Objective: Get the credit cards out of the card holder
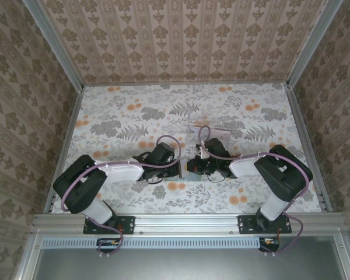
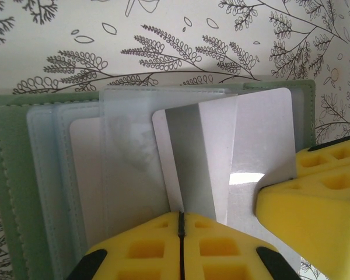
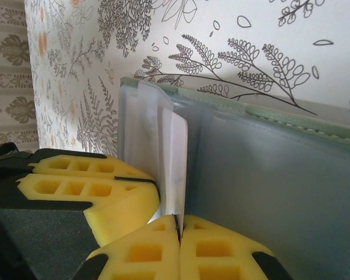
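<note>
Floral tabletop (image 1: 122,116). L tool (image 2: 181,220) closed, prob. pinning card holder (image 2: 6,175); R tool (image 3: 176,221) clamped on credit card (image 2: 262,134) for pull-out.

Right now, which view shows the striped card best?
The left wrist view: the striped card faces the camera, its grey stripe plain, over the open card holder. In the right wrist view it stands edge-on, a thin white line. In the top external view it is too small to make out.
</note>
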Tool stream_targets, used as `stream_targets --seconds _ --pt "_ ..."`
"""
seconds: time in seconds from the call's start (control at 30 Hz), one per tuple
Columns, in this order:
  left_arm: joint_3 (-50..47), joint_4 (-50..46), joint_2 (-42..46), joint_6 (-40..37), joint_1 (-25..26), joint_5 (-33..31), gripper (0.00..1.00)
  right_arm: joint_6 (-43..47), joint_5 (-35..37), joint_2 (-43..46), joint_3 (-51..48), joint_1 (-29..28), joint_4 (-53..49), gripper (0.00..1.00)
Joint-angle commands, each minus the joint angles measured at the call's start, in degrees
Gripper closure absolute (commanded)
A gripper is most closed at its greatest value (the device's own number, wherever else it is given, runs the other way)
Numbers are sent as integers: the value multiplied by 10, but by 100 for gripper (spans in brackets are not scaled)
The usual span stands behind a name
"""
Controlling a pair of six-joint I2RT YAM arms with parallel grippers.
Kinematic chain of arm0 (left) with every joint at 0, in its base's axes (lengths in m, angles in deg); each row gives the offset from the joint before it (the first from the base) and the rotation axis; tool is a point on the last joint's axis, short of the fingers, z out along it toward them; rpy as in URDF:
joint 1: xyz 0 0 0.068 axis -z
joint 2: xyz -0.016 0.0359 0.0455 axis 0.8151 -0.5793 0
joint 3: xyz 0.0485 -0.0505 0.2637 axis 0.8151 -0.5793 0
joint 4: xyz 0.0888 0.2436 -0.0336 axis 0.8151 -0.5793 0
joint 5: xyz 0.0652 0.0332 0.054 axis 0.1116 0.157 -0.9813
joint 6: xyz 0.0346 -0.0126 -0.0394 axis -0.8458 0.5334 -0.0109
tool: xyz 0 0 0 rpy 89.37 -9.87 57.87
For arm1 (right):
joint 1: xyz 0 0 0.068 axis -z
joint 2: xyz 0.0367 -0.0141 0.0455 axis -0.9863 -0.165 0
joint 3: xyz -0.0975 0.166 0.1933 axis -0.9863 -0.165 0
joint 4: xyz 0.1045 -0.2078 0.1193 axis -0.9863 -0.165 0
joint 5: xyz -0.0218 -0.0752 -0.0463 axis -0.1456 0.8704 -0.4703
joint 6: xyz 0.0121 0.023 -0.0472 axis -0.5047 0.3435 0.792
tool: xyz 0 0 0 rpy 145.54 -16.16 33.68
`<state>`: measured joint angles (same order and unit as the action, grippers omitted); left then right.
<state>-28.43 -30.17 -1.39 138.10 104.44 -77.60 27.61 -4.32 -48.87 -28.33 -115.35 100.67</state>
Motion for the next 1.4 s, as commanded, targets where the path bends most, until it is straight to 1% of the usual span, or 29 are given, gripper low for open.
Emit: stream_targets --seconds 0.0,0.43,0.6,0.7,0.77,0.87,1.0,1.1,1.2,1.27,1.3,1.37 --pt "-4 -18 -3 6 5 -2 92 0 6 4 -13 4 -4 98" --pt "-14 -23 6 9 3 -8 92 -24 -2 23 -91 53 74 100" --pt "-14 -23 11 8 3 -9 92 -24 -7 59 -113 63 77 100" --pt "-11 -27 15 6 3 -8 92 -9 -8 104 -119 70 44 100" --pt "-10 -29 22 4 4 -6 92 13 -4 148 -116 72 -4 100" --pt "-7 -33 42 1 3 -9 91 55 10 231 -102 72 -96 100" --pt "3 -48 82 -9 3 -17 87 129 45 332 -62 72 -230 100" --pt "10 -62 116 -18 3 -32 80 190 81 381 -21 72 -313 100" --pt "8 -74 160 -27 2 -47 67 235 100 390 27 71 -371 100" --pt "-1 -81 196 -31 0 -57 54 266 111 379 63 69 -406 100" --pt "-7 -83 212 -31 -1 -62 44 279 120 372 80 67 -421 100" --pt "-26 -85 254 -32 -3 -72 35 314 141 357 113 61 -444 100"
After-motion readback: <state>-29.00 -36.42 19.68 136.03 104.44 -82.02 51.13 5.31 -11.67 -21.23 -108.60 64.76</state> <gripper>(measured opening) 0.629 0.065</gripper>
